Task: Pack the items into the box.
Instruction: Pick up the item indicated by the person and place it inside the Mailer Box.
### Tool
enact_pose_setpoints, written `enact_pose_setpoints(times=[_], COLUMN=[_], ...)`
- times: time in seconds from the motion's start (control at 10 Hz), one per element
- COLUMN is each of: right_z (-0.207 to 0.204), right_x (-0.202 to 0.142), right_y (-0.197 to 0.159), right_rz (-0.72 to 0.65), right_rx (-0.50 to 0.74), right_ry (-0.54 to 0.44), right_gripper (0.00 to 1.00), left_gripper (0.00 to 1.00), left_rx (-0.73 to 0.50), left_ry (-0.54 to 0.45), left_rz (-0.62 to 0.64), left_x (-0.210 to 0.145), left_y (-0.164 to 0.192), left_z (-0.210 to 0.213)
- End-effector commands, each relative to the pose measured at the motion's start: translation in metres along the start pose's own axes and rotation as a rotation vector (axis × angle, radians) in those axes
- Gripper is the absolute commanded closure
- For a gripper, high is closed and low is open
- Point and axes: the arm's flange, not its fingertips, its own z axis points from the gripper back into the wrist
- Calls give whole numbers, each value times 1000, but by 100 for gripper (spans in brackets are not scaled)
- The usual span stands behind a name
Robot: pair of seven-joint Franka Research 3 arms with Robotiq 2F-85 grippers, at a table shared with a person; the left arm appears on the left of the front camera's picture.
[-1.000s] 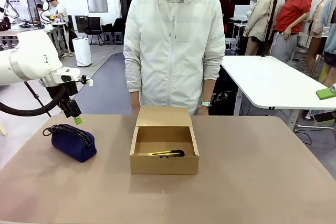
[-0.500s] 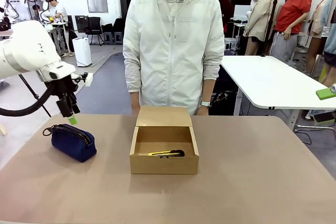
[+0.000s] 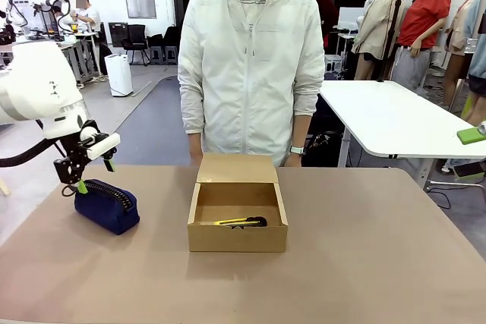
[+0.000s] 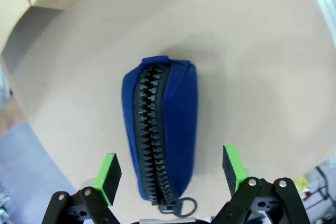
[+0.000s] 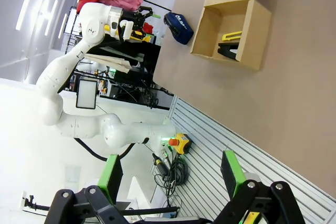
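You are lining up the left tool (image 4: 170, 167) for a grasp on the navy-blue pouch (image 4: 178, 124). Its jaws are standing wide apart with nothing between them, so you are not gripping yet. The pouch is lying on the left side of the desk (image 3: 364, 263), zip upward, well apart from the box (image 3: 238, 239). From the left wrist, it is running lengthwise straight away from the tool. Its loop end is sitting nearest, between the two green pads (image 4: 109, 171), with a gap showing on each side. From the front, the tool is hovering just over that end, though I cannot tell whether a fingertip is already brushing the fabric. To do this well, you are probably best off going further along the pouch toward its middle, coming down squarely and closing across the narrow width, since a soft bag held by one end is likely to sag and swing. The utility knife (image 3: 239, 221) is lying in the box beside what seems to be the stapler (image 5: 228, 51). The right tool (image 5: 170, 174) is waiting with its jaws apart and empty, far back from the desk's items.
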Motion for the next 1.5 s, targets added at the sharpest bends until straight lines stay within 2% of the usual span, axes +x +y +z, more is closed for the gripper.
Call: enact_pose_setpoints(times=[0.0, 0.5, 0.7, 1.0, 1.4], right_z=[2, 2, 2, 2, 2], right_x=[-1, -1, -1, -1, -1], right_y=[-1, -1, -1, -1, -1], right_rz=[18, 18, 18, 18, 18], right_rx=[-3, -3, -3, -3, -3], right_ry=[13, 13, 13, 13, 13], right_gripper=[0, 0, 0, 0, 0], left_gripper=[0, 0, 0, 0, 0], left_rx=[87, -7, -91, -143, -172], left_ry=[-90, -48, -56, -121, -155], left_rz=[94, 82, 69, 35, 68], left_x=[-2, -13, -21, -31, -41], left_y=[-7, -2, 5, 14, 26], left_z=[-4, -22, -42, -71, -90])
